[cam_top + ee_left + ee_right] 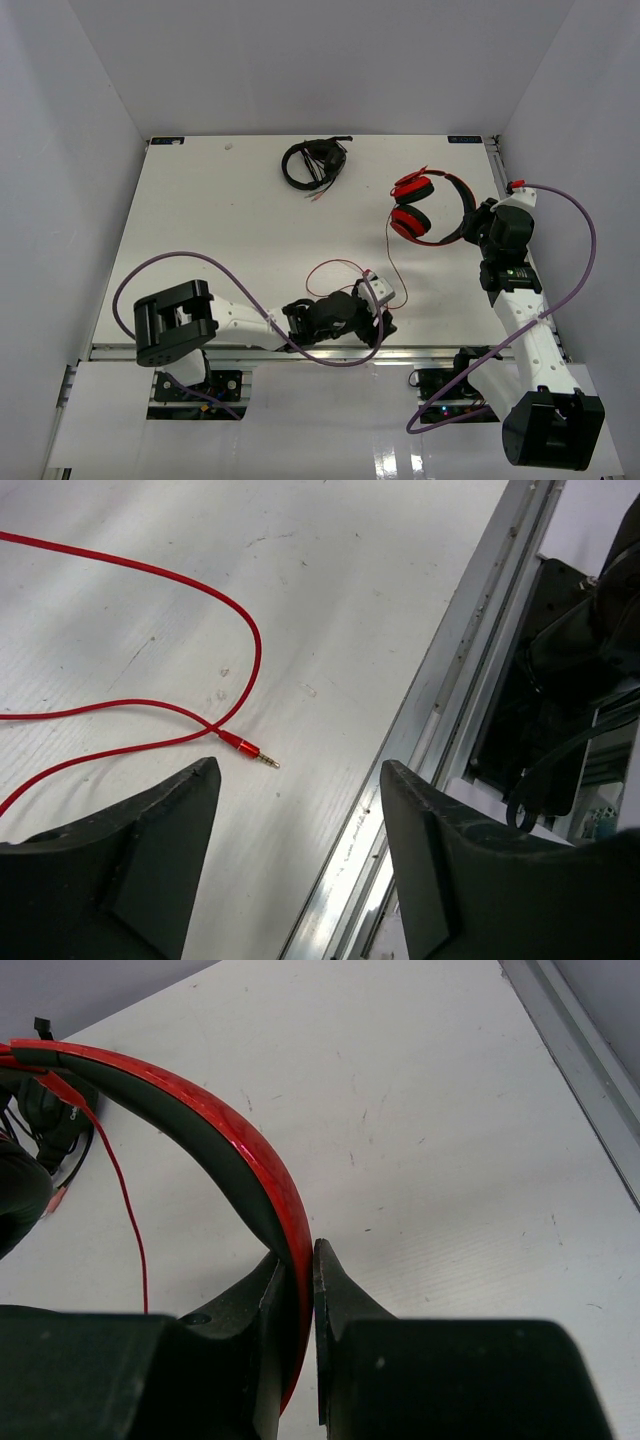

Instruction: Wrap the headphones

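A white table [250, 230] is enclosed on three sides by pale grey walls [60, 150], and an aluminium rail [440, 710] is run along its near edge. Seen from above, the headphones [430, 208] are found toward 2 o'clock of the table, their ear pads turned to 9 o'clock. The headband is clamped between the closed jaws of the right gripper [298, 1260]. The thin red cable [338, 263] is trailed in loose loops toward 6 o'clock. Its plug [258, 754] is laid on the bare surface just ahead of the left gripper [300, 780], whose jaws are spread apart with nothing between them. Black headphones [313, 163] with a bundled cord are set at 12 o'clock, well apart from the red pair. Purple leads [185, 254] are looped about both arms. In the right wrist view the ear cups are cut off at 9 o'clock, and the band is seen curving down between the fingers.
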Robot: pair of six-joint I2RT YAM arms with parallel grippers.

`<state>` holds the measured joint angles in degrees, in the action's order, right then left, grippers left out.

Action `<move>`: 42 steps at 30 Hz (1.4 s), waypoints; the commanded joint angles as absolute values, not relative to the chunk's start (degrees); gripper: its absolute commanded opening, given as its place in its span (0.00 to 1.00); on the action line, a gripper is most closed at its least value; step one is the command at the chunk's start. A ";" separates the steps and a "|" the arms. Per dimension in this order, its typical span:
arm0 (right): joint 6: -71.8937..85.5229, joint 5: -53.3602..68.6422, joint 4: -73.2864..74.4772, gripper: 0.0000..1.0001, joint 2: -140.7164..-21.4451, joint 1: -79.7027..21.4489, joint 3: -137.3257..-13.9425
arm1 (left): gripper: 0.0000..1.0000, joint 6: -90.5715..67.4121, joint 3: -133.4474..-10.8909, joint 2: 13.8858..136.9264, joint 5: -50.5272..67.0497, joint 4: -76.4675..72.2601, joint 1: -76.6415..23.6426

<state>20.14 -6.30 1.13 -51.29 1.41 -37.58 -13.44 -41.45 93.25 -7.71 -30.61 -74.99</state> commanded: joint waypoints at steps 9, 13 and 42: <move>22.23 -5.18 -5.54 0.08 -49.74 1.23 -37.53 | 0.80 -5.45 -57.84 106.31 -6.99 -23.18 -72.42; 22.24 -4.69 -5.46 0.08 -49.66 1.23 -37.37 | 0.79 -4.94 -59.60 109.36 -9.32 -22.04 -72.09; 20.81 -10.03 -5.54 0.08 -51.12 1.23 -37.62 | 0.00 -12.48 -60.13 108.18 -0.84 -20.03 -76.67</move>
